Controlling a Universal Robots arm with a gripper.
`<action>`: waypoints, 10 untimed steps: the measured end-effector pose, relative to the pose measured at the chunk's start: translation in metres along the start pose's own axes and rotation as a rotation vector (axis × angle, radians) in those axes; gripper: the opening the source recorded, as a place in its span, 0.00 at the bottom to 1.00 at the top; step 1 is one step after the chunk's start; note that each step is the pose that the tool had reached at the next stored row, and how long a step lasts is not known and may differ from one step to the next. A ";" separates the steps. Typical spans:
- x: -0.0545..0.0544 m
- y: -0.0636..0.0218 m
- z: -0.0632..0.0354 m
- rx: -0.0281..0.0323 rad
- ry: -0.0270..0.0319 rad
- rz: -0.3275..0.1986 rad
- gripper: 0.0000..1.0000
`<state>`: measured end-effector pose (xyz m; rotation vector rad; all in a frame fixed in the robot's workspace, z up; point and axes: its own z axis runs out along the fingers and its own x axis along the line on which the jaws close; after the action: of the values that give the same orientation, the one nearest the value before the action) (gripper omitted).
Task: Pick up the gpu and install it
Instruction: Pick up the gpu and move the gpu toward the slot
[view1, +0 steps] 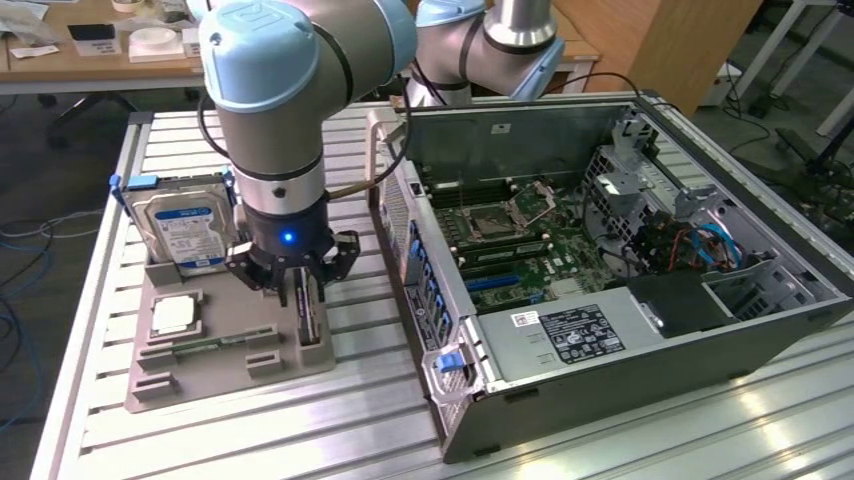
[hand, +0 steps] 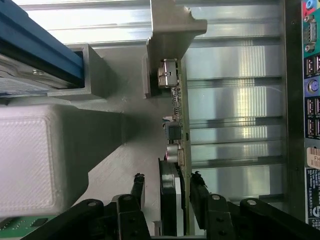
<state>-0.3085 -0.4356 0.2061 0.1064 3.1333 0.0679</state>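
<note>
The gpu is a thin dark circuit card standing on edge in a slot of the grey holder tray. In the wrist view the gpu runs lengthwise, its metal bracket at the far end. My gripper is lowered straight over it. The gripper straddles the card with one black finger on each side. One finger sits close against the board side, and a small gap remains on the other side. The jaws are open and the card rests in its slot.
A silver hard drive with a blue-white label stands at the tray's back, and a small square CPU lies flat nearby. The open PC case with its motherboard lies to the exterior view's right, its rear port panel close by.
</note>
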 end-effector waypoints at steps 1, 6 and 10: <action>0.000 0.0000 0.0001 0.0000 0.0000 0.000 0.49; 0.000 0.0001 0.0004 -0.0003 -0.0003 0.000 0.48; 0.000 0.0001 0.0003 -0.0002 -0.0003 0.000 0.39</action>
<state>-0.3083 -0.4356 0.2058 0.1065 3.1330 0.0682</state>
